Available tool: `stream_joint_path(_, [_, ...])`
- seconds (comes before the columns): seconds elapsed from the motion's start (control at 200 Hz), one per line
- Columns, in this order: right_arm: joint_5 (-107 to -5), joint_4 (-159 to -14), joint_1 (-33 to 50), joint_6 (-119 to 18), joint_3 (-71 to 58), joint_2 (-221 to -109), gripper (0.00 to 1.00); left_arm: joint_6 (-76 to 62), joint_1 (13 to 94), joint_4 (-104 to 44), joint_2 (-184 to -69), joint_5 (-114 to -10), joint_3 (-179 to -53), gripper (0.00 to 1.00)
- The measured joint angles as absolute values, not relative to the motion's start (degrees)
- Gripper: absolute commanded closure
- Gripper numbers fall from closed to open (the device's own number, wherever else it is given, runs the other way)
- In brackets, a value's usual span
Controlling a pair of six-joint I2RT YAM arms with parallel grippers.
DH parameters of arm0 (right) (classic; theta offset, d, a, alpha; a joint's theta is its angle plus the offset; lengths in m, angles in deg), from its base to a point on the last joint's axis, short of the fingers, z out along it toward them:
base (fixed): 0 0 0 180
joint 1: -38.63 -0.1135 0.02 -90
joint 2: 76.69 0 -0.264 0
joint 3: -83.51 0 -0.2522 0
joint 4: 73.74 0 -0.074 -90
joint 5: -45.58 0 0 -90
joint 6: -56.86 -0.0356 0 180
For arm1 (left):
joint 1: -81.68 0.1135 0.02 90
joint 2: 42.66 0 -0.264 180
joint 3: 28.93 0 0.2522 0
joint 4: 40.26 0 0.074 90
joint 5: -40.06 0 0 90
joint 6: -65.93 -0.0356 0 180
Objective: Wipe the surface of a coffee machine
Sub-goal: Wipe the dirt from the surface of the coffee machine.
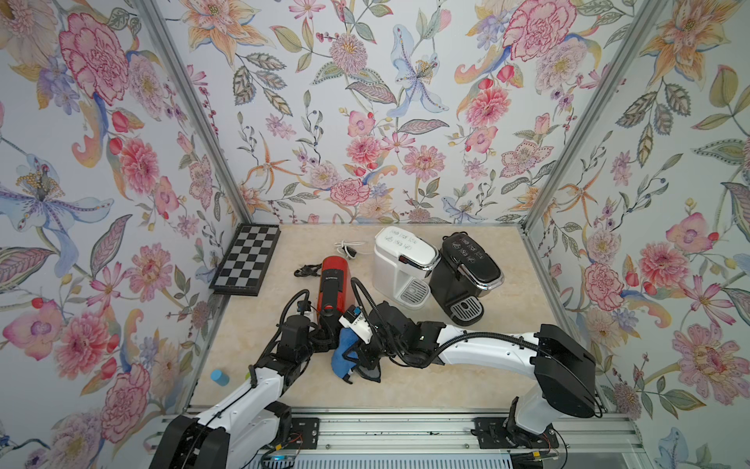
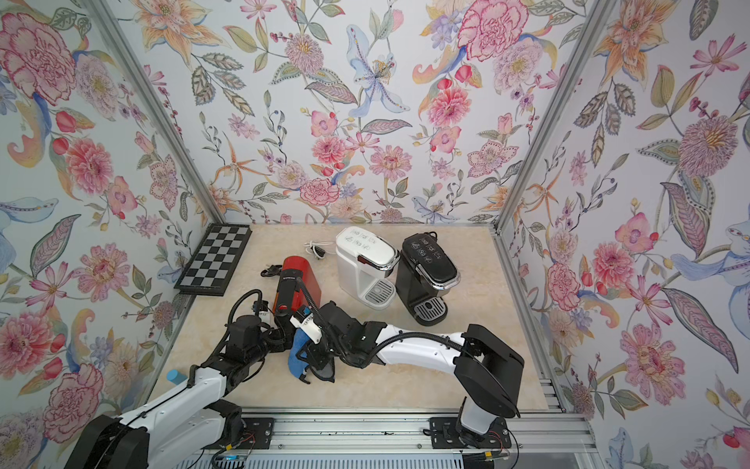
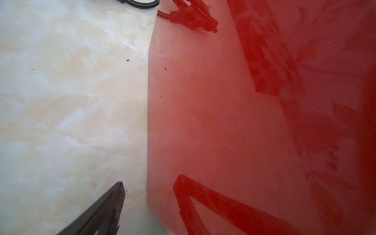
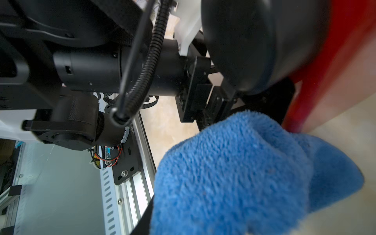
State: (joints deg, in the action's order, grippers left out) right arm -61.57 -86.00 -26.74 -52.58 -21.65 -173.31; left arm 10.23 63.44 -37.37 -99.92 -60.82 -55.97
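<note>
One beige marble tabletop (image 1: 446, 390), floral-papered walls (image 1: 365, 122), red coffee machine (image 1: 336, 284)

three coffee machines: red machine (image 1: 335, 280), white machine (image 1: 399, 253), black machine (image 1: 470, 264); one blue cloth (image 1: 341, 359); one chessboard (image 1: 247, 260); one blue cylinder (image 1: 219, 377); two cords (image 1: 349, 248).

My work cell. Three walls (image 1: 365, 101) papered in a pale floral print of pink, orange and blue blooms meet at two aluminium corner posts (image 1: 197, 109). The floor of my cell is a cream marble-patterned tabletop (image 1: 243, 325), evenly lit, edged in front by a slotted aluminium rail (image 1: 406, 430).
</note>
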Motion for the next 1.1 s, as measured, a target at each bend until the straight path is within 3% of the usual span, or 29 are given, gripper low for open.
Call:
stream_joint_path(0.21, [-63.3,-74.2,-19.7,-57.7,-22.0,-182.5,0.73,10.7,66.0,-45.9,-105.1,-66.0,-55.9,0.01])
stream_joint_path(0.35, [-63.3,-73.8,-15.7,-57.8,-19.2,-187.1,0.73,10.9,66.5,-49.9,-108.5,-70.1,-55.3,0.01])
stream_joint_path(0.771, [-57.2,-74.9,-13.2,-58.8,-16.4,-188.3,0.72,12.4,67.1,-63.5,-106.6,-80.7,-53.4,0.01])
stream_joint_path(0.951, [-54.4,-69.4,-14.9,-61.5,-18.6,-188.0,0.73,12.2,67.0,-59.1,-97.4,-79.0,-53.2,0.01])
stream_joint_path(1.101, [-52.9,-57.8,-16.7,-65.1,-22.1,-187.2,0.74,12.4,67.1,-50.9,-91.2,-69.2,-54.3,0.01])
